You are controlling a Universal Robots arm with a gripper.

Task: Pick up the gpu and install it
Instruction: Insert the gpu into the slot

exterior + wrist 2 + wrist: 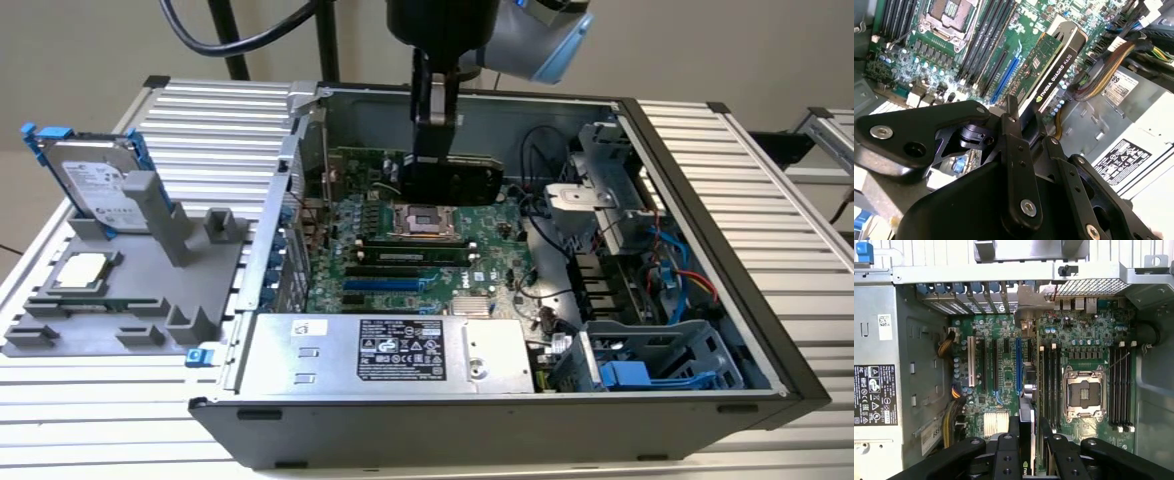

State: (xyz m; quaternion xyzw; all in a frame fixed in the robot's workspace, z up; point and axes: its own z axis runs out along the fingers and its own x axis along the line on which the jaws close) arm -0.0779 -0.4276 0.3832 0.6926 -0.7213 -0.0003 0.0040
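The gpu (467, 185) hangs over the motherboard (400, 260) inside the open computer case, black shroud facing the exterior view. My gripper (435, 150) is shut on its upper edge. In the second wrist view the gpu (1054, 62) shows its green board and black cooler beyond the gripper (1030, 122), tilted above the slots. In the first wrist view the gpu (1027, 405) is edge-on between the fingers (1006, 450), running toward the rear brackets. It sits just beside the blue slot (1018, 365), on the side of the memory slots (1050, 385). I cannot tell its height above the board.
The power supply (400, 350) fills the case's near side, with a blue-railed drive cage (654, 365) and cables (667, 275) on the exterior view's right. An empty processor socket (434, 218) lies to the side of the card, beyond a bank of memory slots. Outside, a grey stand (147, 290) holds a hard drive (94, 180) and a processor (83, 268).
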